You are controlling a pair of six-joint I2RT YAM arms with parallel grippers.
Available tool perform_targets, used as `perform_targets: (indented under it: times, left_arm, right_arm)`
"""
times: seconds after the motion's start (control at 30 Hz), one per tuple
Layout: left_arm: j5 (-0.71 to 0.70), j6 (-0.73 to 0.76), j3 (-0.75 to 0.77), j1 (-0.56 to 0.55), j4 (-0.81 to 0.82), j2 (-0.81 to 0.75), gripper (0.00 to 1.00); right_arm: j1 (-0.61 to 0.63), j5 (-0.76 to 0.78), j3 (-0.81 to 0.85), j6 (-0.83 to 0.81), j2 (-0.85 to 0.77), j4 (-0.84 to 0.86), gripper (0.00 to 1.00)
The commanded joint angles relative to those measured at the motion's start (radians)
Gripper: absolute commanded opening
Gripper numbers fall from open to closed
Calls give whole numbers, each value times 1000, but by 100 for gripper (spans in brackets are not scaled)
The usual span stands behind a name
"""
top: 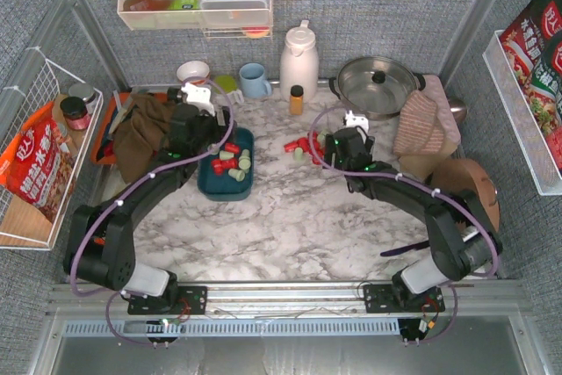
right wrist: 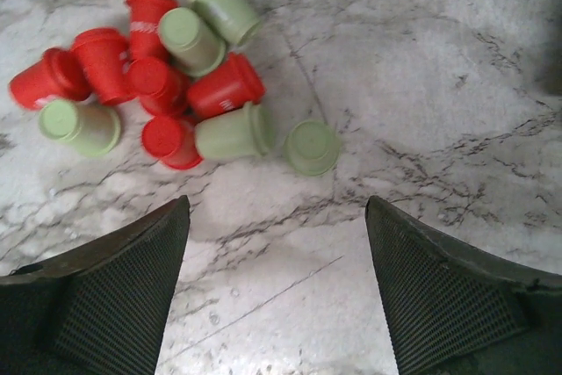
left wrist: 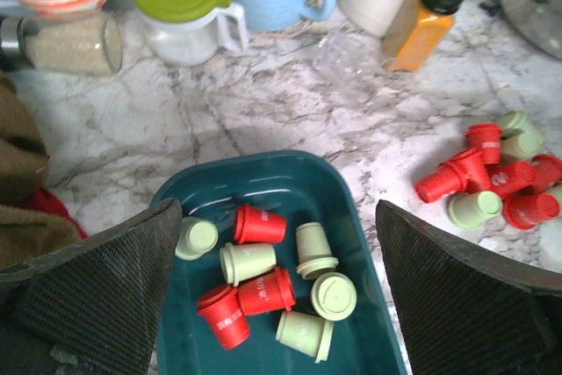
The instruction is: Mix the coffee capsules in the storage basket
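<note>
The dark teal storage basket (top: pixel 225 188) (left wrist: pixel 255 169) lies left of the table's middle. Inside it are several coffee capsules (top: pixel 233 161) (left wrist: pixel 264 292), red and pale green, lying on their sides or on end. More coffee capsules form a loose pile (top: pixel 299 144) (right wrist: pixel 167 85) (left wrist: pixel 492 177) on the marble to the basket's right. My left gripper (top: pixel 205 138) (left wrist: pixel 277 208) hovers over the basket, open, holding nothing. My right gripper (top: pixel 323 143) (right wrist: pixel 277 204) hangs open just short of the pile, with bare marble between its fingers.
An amber bottle (top: pixel 297 99) (left wrist: pixel 417 24), a blue mug (top: pixel 255 80), a white jug (top: pixel 299 61) and a lidded pot (top: pixel 378 83) line the back. A brown cloth (top: pixel 145 133) lies left of the basket, and a folded towel (top: pixel 426 125) lies on the right.
</note>
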Motion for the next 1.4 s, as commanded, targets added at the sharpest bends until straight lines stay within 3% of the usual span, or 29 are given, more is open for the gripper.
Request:
perform_targets:
  times: [0.0, 0.3, 0.83, 1.2, 1.37]
  left_arm:
    - [38, 33, -10, -19, 80, -24, 99]
    - [53, 37, -8, -56, 80, -19, 99]
    - [38, 72, -3, -96, 70, -4, 99]
    - [31, 82, -1, -104, 64, -4, 99]
    - [29, 85, 0, -109, 62, -4, 99]
  right_arm:
    - [-61, -58, 35, 33, 50, -15, 83]
    - [-148, -161, 115, 72, 162, -94, 72]
    - [-175, -161, 213, 49, 269, -125, 58]
    - [-180, -161, 218, 33, 290, -120, 44]
    - [-181, -161, 222, 24, 292, -121, 33]
